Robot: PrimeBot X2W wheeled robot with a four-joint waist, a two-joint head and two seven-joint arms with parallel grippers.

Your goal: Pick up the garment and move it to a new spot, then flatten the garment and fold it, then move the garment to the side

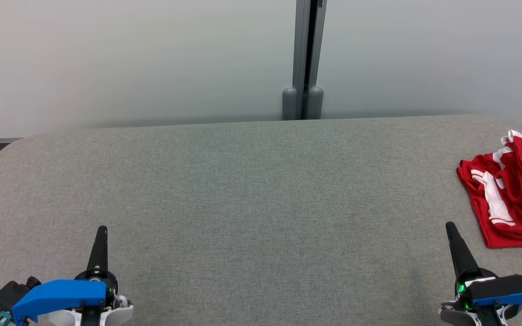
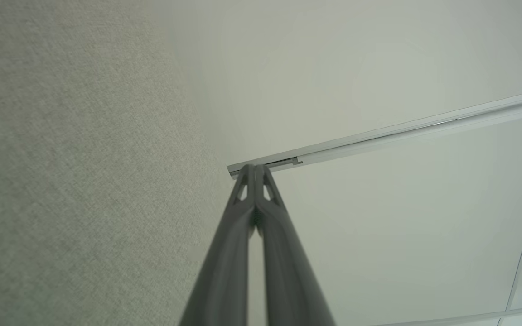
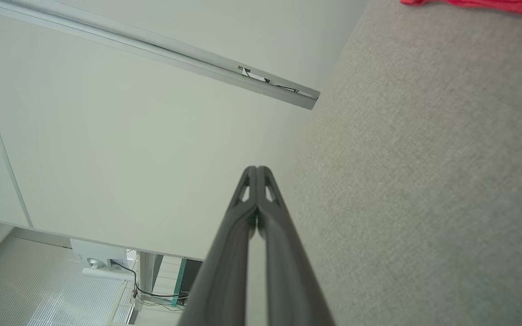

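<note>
Pale wall panels [image 1: 129,59] fill the upper frame; below them spreads the grey felt table [image 1: 252,190]. The red garment [image 1: 510,199] (white-striped) lies crumpled at the right edge. My left gripper [image 1: 102,230] and right gripper [image 1: 450,226], in the bottom corners, are closed and empty.

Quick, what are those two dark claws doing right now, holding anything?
Left gripper: closed, holding nothing.
Right gripper: closed, holding nothing; the crumpled red-and-white garment lies apart from it on the grey fabric table.

It looks like an office or lab room: pale frosted partition panels [image 1: 129,59] joined by a grey metal post [image 1: 304,54] behind a felt-covered table [image 1: 243,190].
</note>
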